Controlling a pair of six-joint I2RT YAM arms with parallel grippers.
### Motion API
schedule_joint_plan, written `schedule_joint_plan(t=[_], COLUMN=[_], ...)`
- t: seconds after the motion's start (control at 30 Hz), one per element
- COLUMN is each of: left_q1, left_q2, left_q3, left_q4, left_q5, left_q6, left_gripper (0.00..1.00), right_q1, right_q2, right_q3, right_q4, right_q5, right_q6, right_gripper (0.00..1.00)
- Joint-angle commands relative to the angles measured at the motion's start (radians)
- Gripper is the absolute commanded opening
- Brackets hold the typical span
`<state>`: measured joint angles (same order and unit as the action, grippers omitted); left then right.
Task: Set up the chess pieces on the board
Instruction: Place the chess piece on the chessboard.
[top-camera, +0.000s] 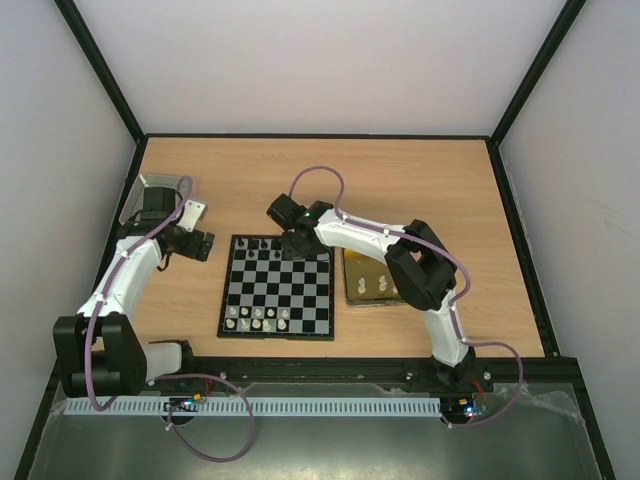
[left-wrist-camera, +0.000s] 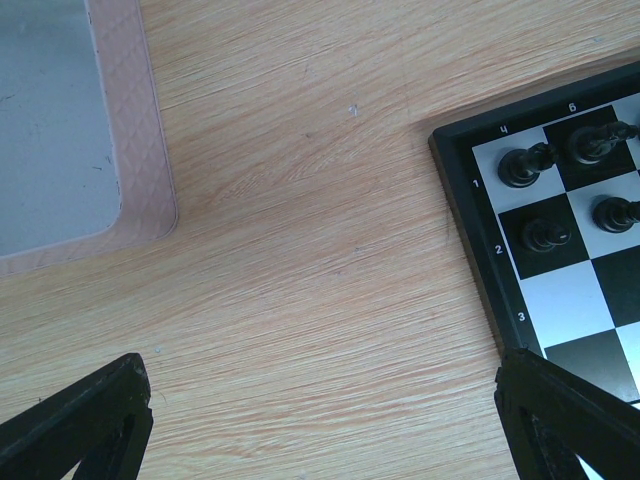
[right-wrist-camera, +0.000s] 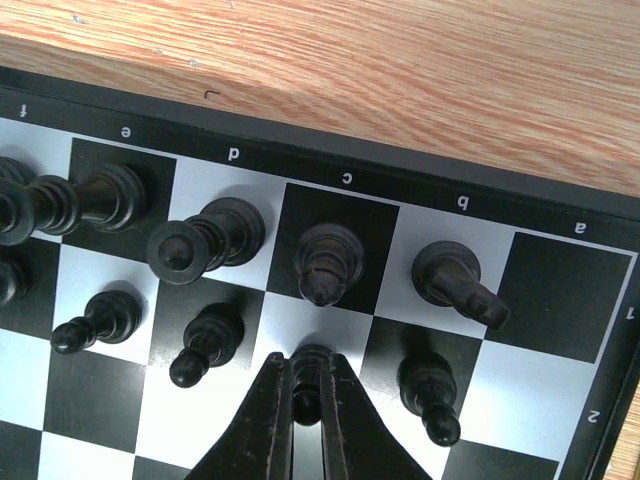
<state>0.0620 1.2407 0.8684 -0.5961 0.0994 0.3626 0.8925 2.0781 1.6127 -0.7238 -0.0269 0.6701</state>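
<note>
On the table (top-camera: 420, 180), the board (top-camera: 277, 290) lies square to the edges, midway along the near edge. Its far rows hold black pieces (top-camera: 262, 243). The right fingers (right-wrist-camera: 262, 430) are closed, empty, over one upright black pawn (right-wrist-camera: 311, 360) there. The left fingers (left-wrist-camera: 85, 420) spread wide, empty, over the table.

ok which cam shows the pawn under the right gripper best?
Right wrist: the black pawn stands just under the closed right gripper, close up, on the board. Top external hides it under the right arm. Left wrist shows another board corner, not this pawn.
</note>
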Motion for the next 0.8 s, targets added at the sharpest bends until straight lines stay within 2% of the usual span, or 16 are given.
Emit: schedule_joint_plan(t=[0.0,0.77], left_q1=[0.002,0.002], left_q2=[-0.006,0.004], left_q3=[-0.017,-0.023], left_q4=[-0.001,0.005], left_q5=[-0.006,-0.001], left_q6=[0.001,-0.004], left_gripper=[0.94,0.94], right_q1=[-0.005,-0.009], right_q2=[0.023,0.023], right_q3=[0.024,0.03], right_q4=[-0.005,0.01], right_q5=[0.016,0.004], right_q6=[-0.01,-0.013], right_gripper=[0.05,0.09])
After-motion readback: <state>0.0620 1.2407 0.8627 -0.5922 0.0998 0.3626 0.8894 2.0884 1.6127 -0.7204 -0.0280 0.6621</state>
